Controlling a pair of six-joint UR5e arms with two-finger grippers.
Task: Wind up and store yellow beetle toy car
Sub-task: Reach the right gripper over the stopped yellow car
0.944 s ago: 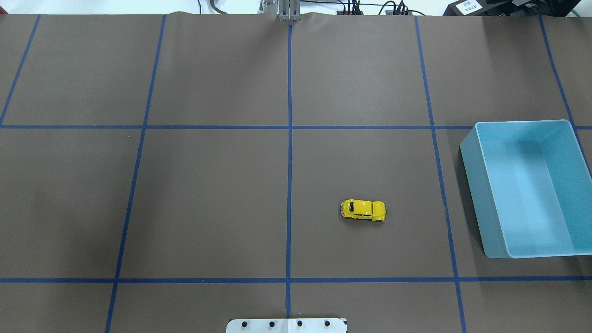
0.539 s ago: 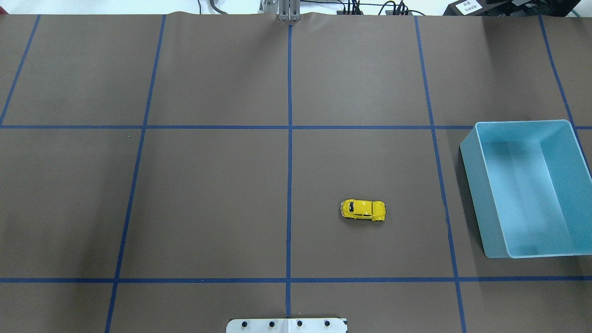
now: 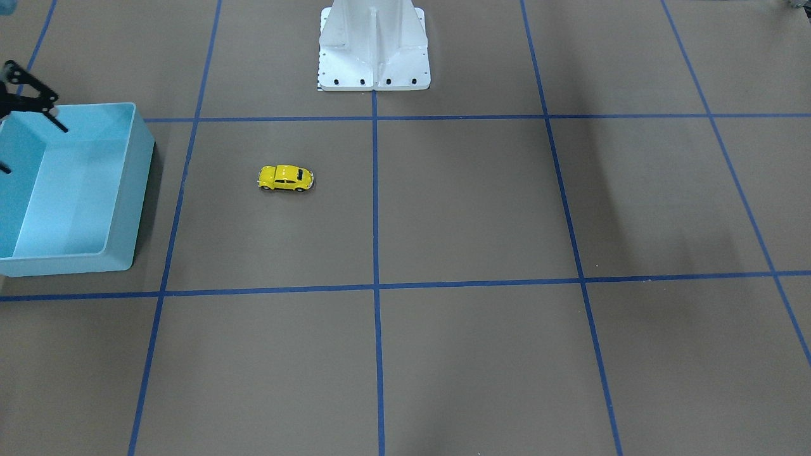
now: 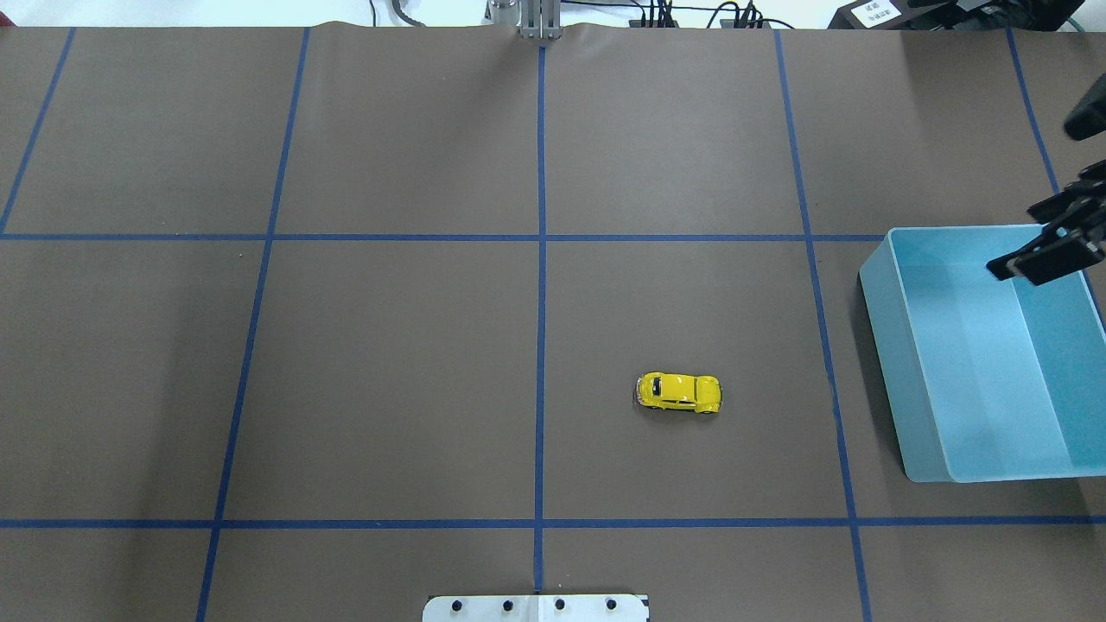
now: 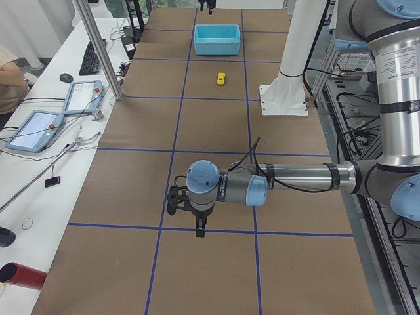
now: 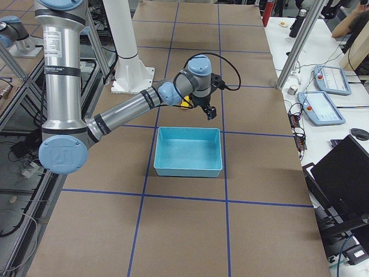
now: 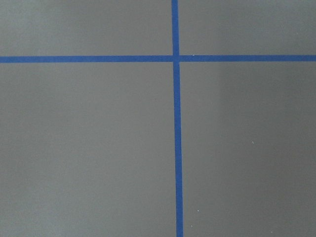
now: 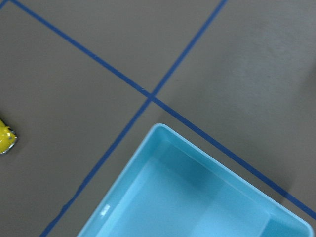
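The yellow beetle toy car (image 4: 679,392) stands on its wheels on the brown table, right of the centre line; it also shows in the front view (image 3: 286,178), the left view (image 5: 221,79) and at the edge of the right wrist view (image 8: 5,139). The light blue bin (image 4: 881,345) stands empty at the table's right end (image 3: 142,183). My right gripper (image 4: 1011,244) hangs open and empty above the bin's far corner (image 3: 35,150), well apart from the car. My left gripper (image 5: 197,226) hovers over the table's far left end; I cannot tell whether it is open.
The white robot pedestal (image 3: 374,50) stands at the near middle edge (image 4: 536,607). Blue tape lines (image 7: 177,148) divide the brown table. Operator desks with tablets (image 5: 39,128) run along the far side.
My right gripper has come into the overhead view from the right edge, above the bin's far corner. The car and the bin have not moved.
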